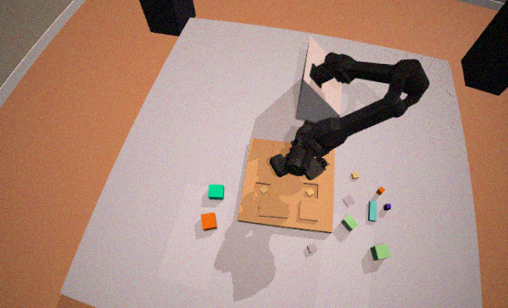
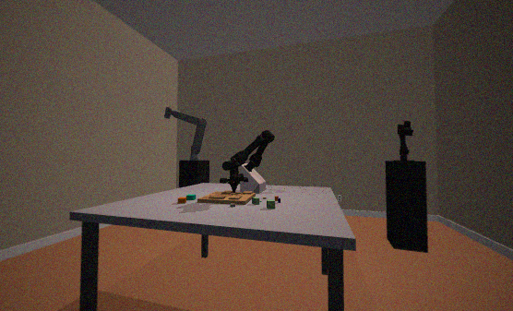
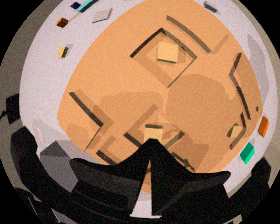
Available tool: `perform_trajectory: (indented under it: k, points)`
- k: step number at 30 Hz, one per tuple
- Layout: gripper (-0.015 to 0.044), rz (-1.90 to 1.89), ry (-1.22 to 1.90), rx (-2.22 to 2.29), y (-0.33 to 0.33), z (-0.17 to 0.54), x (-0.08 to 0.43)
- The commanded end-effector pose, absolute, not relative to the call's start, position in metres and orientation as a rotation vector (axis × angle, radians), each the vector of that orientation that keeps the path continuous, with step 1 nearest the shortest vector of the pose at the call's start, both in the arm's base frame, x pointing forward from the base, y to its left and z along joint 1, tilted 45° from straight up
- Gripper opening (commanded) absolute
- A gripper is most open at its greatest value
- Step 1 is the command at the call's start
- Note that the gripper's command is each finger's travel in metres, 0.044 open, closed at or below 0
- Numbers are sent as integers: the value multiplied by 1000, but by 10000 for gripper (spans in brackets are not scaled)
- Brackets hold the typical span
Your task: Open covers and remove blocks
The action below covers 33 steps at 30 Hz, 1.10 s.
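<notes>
The wooden puzzle board point(image 1: 247, 213) point(image 2: 203, 200) point(image 3: 98, 75) lies flat on the table, with dark outlines of recesses or cover edges. One pale square knob or block point(image 1: 310, 191) point(image 3: 167, 51) stands inside a right-hand outline. Another pale piece point(image 1: 264, 190) point(image 3: 235, 131) is at the left outline. A third pale piece point(image 3: 152, 131) shows right at the fingertips in the wrist view; contact cannot be told. My gripper point(image 2: 233, 191) point(image 3: 152, 141) is shut and empty, pointing down low over the board's rear half. The hand hides that part in the top view.
A green block point(image 1: 216, 191) point(image 3: 247, 153) and an orange block point(image 1: 208, 221) point(image 3: 263, 126) lie left of the board. Light green blocks point(image 1: 349, 223) point(image 1: 380, 251), a teal bar point(image 1: 373, 211) and several small cubes lie right. A grey wedge point(image 1: 315, 104) point(image 2: 253, 180) stands behind the board.
</notes>
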<state>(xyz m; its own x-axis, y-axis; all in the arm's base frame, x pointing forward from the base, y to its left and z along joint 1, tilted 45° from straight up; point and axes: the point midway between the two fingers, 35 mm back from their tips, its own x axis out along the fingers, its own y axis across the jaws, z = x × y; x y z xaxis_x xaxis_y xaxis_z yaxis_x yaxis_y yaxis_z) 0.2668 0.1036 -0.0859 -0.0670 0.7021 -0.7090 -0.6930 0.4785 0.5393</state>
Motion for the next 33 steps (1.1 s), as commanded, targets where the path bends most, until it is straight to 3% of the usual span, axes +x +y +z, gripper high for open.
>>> perform_trajectory:
  k: [1,33]
  points:
    - [0,1145,1170,4,103,-86,268]
    - [0,1146,1169,5,115,-96,270]
